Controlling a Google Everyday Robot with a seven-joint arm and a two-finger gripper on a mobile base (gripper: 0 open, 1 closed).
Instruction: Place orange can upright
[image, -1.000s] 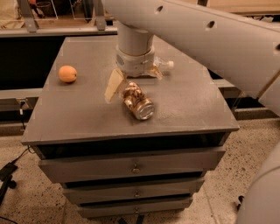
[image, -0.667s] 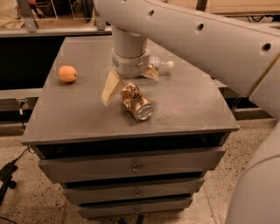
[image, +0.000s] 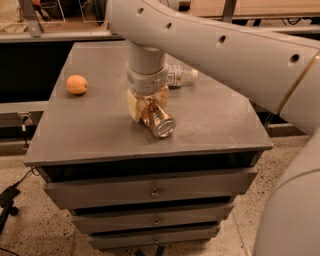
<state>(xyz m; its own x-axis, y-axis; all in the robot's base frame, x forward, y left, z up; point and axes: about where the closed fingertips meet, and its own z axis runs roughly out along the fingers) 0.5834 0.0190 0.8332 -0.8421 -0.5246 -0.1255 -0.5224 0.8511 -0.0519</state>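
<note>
Looking at the orange can (image: 160, 121): it lies on its side, long axis running forward-right from beneath the claw (image: 147, 106). The claw is closing, but whether it grips it yet, I cannot tell.

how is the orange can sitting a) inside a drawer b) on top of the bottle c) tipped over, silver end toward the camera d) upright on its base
c: the orange can lies tipped on the table, silver end facing the camera, with the end effector right at its far end.
</note>
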